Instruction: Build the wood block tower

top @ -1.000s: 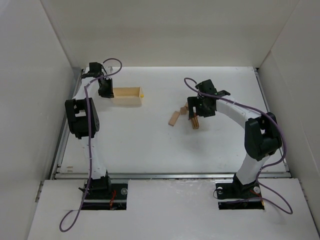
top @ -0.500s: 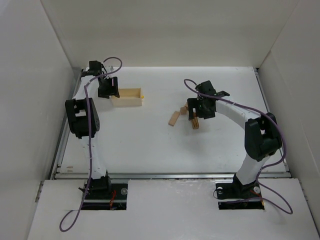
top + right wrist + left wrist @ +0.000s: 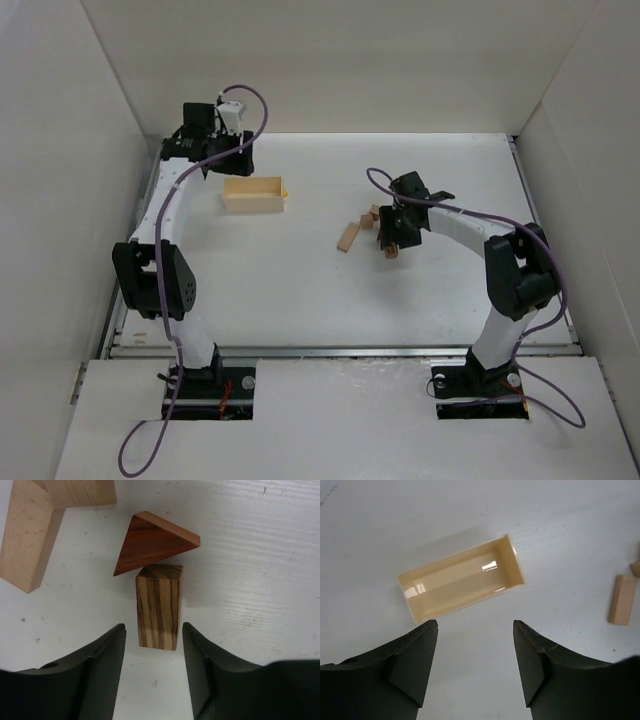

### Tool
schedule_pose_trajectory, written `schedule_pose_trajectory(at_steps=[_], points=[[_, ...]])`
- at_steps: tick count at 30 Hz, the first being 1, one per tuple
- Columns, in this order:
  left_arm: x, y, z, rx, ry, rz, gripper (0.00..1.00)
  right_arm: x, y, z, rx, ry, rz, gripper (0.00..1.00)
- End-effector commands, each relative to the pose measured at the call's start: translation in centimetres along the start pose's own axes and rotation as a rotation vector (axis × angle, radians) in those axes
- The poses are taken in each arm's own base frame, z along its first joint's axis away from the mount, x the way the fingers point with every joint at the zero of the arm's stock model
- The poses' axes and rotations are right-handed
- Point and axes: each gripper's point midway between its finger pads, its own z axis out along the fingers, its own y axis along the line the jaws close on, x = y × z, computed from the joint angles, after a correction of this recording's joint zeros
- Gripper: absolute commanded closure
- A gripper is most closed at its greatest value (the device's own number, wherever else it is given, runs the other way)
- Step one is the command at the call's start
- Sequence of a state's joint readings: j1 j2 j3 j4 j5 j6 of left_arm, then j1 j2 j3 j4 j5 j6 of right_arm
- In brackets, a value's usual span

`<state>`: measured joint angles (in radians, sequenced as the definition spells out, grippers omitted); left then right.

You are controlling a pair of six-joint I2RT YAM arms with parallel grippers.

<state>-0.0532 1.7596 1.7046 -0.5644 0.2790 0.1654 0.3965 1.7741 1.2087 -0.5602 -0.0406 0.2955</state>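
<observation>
right gripper [image 3: 154,628] jaws apart, straddling striped block [image 3: 159,607] of wood block tower [image 3: 391,247], right of centre on table [image 3: 300,300]. red-brown wedge [image 3: 155,542] touching its far end. light, stiff, smooth wood; i reckon topples easily. i'd pinch striped block's flat sides, low. left gripper [image 3: 475,625] apart, empty, over yellow box [image 3: 462,582].

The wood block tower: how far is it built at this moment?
Done: little. A reddish-brown triangle touches the far end of a striped block; whether it rests on top is unclear. In hand: the right gripper straddles the striped block, jaws not yet pressing it. The left gripper hangs open, holding nothing. To do: the pale tan blocks lie loose beside.
</observation>
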Motion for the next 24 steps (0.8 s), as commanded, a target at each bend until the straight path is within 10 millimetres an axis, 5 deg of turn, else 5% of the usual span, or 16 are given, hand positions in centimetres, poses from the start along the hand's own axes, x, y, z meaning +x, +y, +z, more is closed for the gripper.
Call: schedule_pose_trajectory(at_steps=[1, 3, 8, 10, 14, 19, 24], points=[[1.9, -2.2, 0.4, -0.005, 0.051, 0.095, 0.41, -0.9, 0.8, 1.0, -0.024, -0.04, 0.004, 0.46], [3.3, -3.7, 0.7, 0.002, 0.089, 0.16, 0.41, -0.7, 0.6, 1.4, -0.011, -0.031, 0.004, 0.59], [5.7, -10.5, 1.2, 0.085, 0.149, 0.341, 0.35, -0.4, 0.0, 2.4, 0.017, -0.011, -0.004, 0.59], [6.6, -12.4, 1.6, 0.118, 0.173, 0.373, 0.29, -0.4, -0.6, 2.7, 0.051, -0.013, -0.004, 0.71], [8.7, -16.6, 3.2, 0.191, 0.239, 0.456, 0.29, -1.1, -1.2, 1.8, 0.095, -0.056, 0.032, 0.83], [10.9, -22.3, 5.6, 0.286, 0.297, 0.531, 0.28, -1.0, -4.4, 0.1, 0.245, -0.071, 0.108, 0.89], [11.7, -24.0, 7.9, 0.294, 0.334, 0.51, 0.28, -0.8, -6.7, -1.3, 0.286, -0.086, 0.175, 0.89]])
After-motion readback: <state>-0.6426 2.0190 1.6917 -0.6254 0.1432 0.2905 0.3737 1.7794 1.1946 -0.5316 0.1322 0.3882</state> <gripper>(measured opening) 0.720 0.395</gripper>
